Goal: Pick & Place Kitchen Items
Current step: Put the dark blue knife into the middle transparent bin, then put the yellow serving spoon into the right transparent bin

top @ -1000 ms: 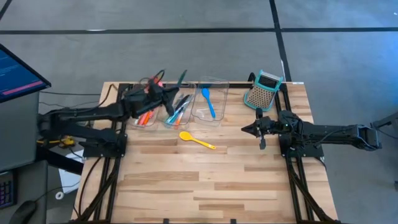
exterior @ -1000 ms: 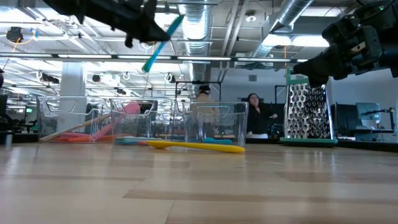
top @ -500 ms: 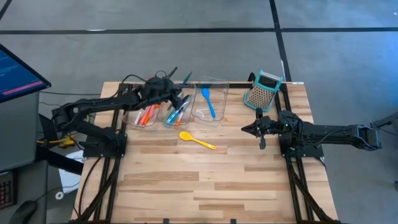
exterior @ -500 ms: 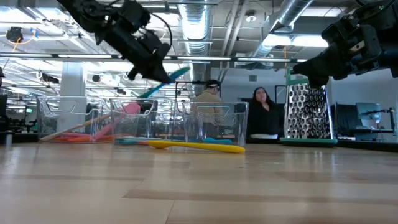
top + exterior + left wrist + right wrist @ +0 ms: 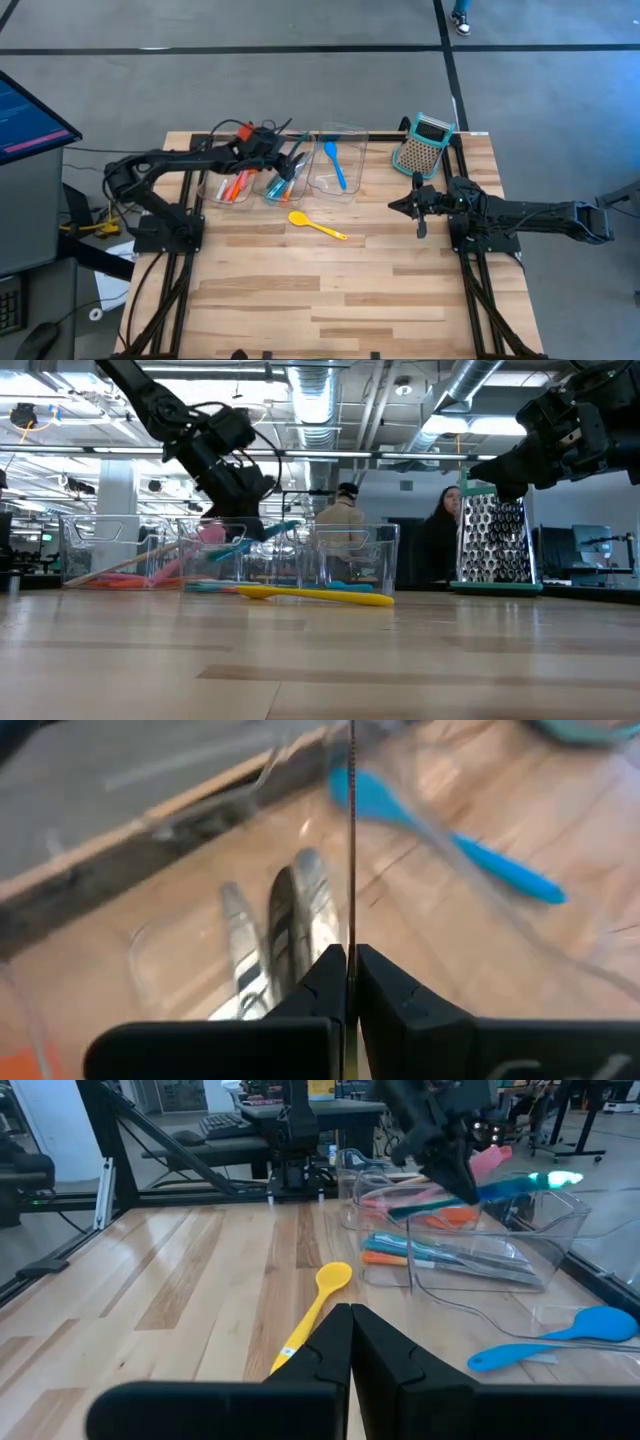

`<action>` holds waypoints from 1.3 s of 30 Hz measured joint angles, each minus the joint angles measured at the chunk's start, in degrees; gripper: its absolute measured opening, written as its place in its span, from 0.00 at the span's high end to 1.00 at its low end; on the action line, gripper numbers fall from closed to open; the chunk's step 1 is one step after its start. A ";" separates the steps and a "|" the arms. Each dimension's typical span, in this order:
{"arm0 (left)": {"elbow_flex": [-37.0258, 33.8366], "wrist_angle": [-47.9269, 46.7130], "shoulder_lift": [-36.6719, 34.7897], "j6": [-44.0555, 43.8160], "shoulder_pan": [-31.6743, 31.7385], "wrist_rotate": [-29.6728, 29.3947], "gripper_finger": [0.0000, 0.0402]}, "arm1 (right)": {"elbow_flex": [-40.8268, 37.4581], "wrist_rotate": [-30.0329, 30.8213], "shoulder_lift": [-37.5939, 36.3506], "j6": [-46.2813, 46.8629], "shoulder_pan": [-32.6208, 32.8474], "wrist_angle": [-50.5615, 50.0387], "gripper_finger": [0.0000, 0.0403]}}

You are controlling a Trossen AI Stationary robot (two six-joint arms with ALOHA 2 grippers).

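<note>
My left gripper is shut on a slim teal utensil at the rim of the middle clear bin. That bin holds blue and dark utensils. The left bin holds orange and pink ones, and the right bin holds a blue spoon. A yellow spoon lies flat on the table in front of the bins. My right gripper hangs shut and empty at the table's right side, below the grater. My left gripper pinches the teal utensil near its middle between its two fingers; in the wrist view the utensil shows edge-on. The fingers slant down from the table's left. The utensil sticks out on both sides of them, almost level, at the bin's rim; whether it touches the bin I cannot tell.
The three bins stand in a row along the table's far edge. The teal-and-grey box grater stands upright at the far right. The near half of the wooden table is bare. People stand in the room beyond the table.
My left gripper has come down from high above the bins to the middle bin's rim, shifting a little toward the table's right and tipping downward. The teal utensil went with it, from steeply raised to almost level.
</note>
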 joint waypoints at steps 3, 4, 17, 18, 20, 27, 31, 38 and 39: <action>0.00 -0.50 1.75 -0.41 0.42 0.00 1.00 | 0.00 0.00 -0.01 0.00 0.00 0.00 0.99; 0.00 -0.61 2.19 -0.99 0.64 0.04 1.00 | 0.00 0.00 -0.01 -0.02 0.00 0.00 0.99; -0.05 -0.80 8.03 -2.81 0.99 3.72 1.00 | 0.00 0.00 0.01 -0.15 -1.44 -0.04 0.99; 0.06 -0.62 8.38 -2.86 1.14 3.75 1.00 | 0.00 0.00 -0.01 -0.15 -1.42 -0.02 0.99; 0.18 -0.32 9.02 -2.78 1.34 3.38 1.00 | 0.00 0.00 0.00 -0.15 -1.42 -0.04 0.99; 0.07 0.35 9.14 -2.86 1.32 0.84 0.99 | 0.00 0.00 -0.01 -0.13 -1.42 -0.15 0.99; -0.02 0.71 9.15 -2.98 1.25 -0.44 0.96 | 0.00 0.00 0.00 -0.13 -1.42 -0.18 0.99; -0.07 1.14 9.17 -3.11 1.25 -1.46 0.87 | 0.00 -0.01 -0.01 0.01 -1.42 -0.17 0.99; -0.09 1.39 9.18 -2.96 1.25 -1.49 0.86 | 0.00 -0.01 0.00 0.00 -1.42 -0.20 0.99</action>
